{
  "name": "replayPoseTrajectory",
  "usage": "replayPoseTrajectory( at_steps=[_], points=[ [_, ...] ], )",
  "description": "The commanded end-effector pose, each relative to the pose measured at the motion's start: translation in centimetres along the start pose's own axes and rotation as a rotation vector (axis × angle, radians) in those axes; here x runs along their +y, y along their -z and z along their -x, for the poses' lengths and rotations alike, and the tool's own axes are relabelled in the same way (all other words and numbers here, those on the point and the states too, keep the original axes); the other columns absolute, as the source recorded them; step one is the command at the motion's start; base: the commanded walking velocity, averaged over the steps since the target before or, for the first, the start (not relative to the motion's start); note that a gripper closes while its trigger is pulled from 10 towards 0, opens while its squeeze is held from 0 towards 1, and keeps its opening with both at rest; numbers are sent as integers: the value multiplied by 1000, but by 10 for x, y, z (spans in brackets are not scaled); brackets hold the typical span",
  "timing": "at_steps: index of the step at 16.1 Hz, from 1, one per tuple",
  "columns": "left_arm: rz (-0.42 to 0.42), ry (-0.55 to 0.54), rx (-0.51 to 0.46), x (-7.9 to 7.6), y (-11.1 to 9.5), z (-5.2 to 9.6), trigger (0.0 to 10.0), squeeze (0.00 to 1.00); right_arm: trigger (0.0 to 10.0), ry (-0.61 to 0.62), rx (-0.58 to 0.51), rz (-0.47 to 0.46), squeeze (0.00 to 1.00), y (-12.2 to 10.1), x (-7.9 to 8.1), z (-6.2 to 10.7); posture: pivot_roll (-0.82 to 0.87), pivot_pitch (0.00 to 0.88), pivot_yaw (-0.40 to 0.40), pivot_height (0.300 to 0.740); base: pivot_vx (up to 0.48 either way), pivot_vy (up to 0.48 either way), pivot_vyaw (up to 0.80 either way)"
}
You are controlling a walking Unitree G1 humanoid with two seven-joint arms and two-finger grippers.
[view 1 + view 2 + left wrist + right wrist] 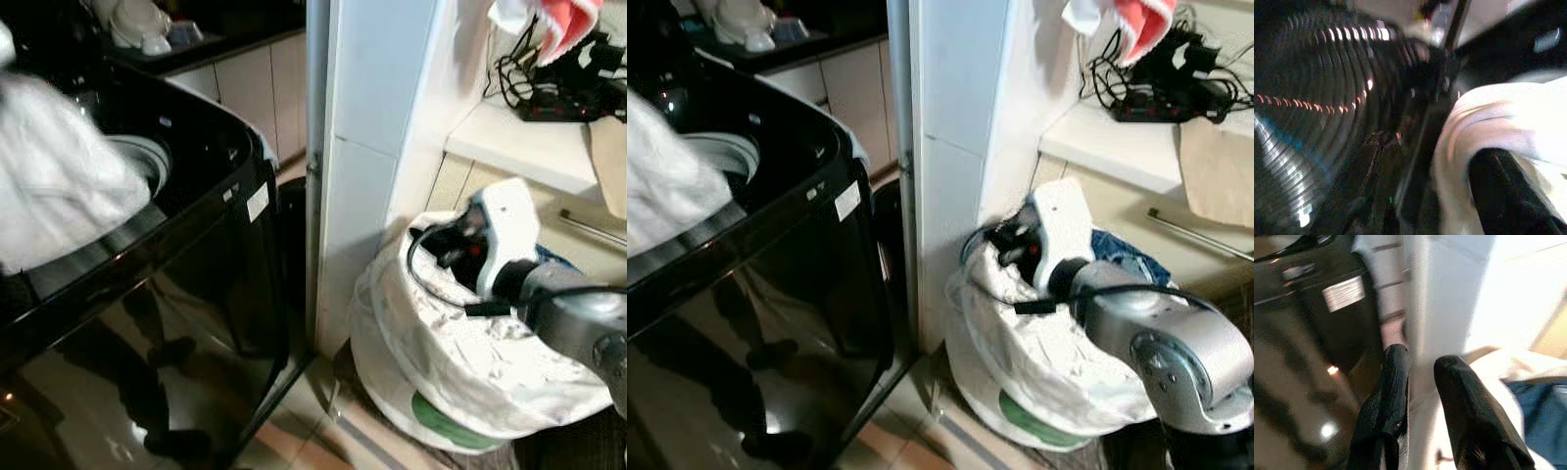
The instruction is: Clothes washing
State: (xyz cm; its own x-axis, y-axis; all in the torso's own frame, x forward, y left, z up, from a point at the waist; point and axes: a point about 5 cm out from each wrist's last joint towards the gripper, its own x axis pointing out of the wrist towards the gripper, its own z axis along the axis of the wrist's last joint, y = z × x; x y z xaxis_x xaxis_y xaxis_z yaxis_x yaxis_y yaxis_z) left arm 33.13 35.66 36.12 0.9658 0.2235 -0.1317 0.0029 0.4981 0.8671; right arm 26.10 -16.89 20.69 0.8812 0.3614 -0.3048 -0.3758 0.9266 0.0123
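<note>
A black top-loading washing machine [196, 245] stands at the left with its lid open and the steel drum [1312, 122] showing. A blurred white garment [54, 181] hangs over the opening. In the left wrist view one black finger [1498, 191] of my left gripper is wrapped in that white garment [1488, 117]. To the right, a white laundry bag [460, 362] sits on the floor with blue clothing [1127, 259] inside. My right gripper [1422, 360] is at the bag's mouth, its fingers slightly apart and holding nothing.
A white tiled pillar [372, 147] stands between machine and bag. Behind the bag is a white shelf [509, 147] with a power strip and cables [558, 93], and a red-and-white cloth [558, 20] hangs above. Cabinets [255, 88] stand at the back. Tiled floor [313, 431] runs below.
</note>
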Motion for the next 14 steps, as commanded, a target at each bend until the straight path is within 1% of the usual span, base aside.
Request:
replayPoseTrajectory(
  at_steps=[1,2,3,4,5,6,7,9,10,11,12,13,14],
  points=[
    [43,131,-9,-16,-2,-3,10000,0,10000,64,-26,-12,0,-4,-9,0,-73,0,27,740,0,0,0],
    [55,250,11,-28,1,-1,10000,0,10000,62,-25,-11,0,-4,-9,0,-71,0,32,740,0,0,0],
    [19,380,14,-41,2,2,10000,0,10000,57,-22,-11,0,-4,-9,0,-71,0,32,740,0,0,0],
    [-17,515,19,-58,3,8,10000,0,10000,45,-14,-12,0,-2,-7,0,-74,0,36,740,0,0,0],
    [-45,419,30,-55,4,3,10000,0,10000,38,-8,-13,0,-1,-5,0,-74,0,36,740,0,0,0],
    [-58,303,61,-46,7,-2,10000,0,10000,39,-6,-12,0,0,-5,0,-74,0,36,740,0,0,0],
    [-44,407,71,-51,8,3,10000,0,10000,41,-6,-10,0,-1,-5,-1,-74,0,38,740,0,0,0],
    [-35,466,46,-57,3,9,10000,0,10000,53,-12,-12,0,-2,-7,-1,-75,0,39,740,0,0,0],
    [47,470,-32,-60,-8,9,10000,0,10000,83,-20,-20,0,-2,-11,-1,-75,0,39,740,0,0,0],
    [142,494,-154,-68,-26,10,10000,0,10000,139,-28,-25,0,-2,-18,-1,-74,0,40,740,0,0,0],
    [356,564,-401,-90,-61,13,10000,0,10000,258,-29,-13,0,2,-34,-2,-74,0,42,740,0,0,0],
    [420,580,-449,-97,-69,15,10000,0,10000,284,-27,-4,0,4,-38,-2,-81,0,47,740,0,0,0],
    [576,645,-540,-125,-90,20,10000,0,10000,325,5,45,1000,12,-50,-4,-88,0,52,740,0,0,0]
  ],
)
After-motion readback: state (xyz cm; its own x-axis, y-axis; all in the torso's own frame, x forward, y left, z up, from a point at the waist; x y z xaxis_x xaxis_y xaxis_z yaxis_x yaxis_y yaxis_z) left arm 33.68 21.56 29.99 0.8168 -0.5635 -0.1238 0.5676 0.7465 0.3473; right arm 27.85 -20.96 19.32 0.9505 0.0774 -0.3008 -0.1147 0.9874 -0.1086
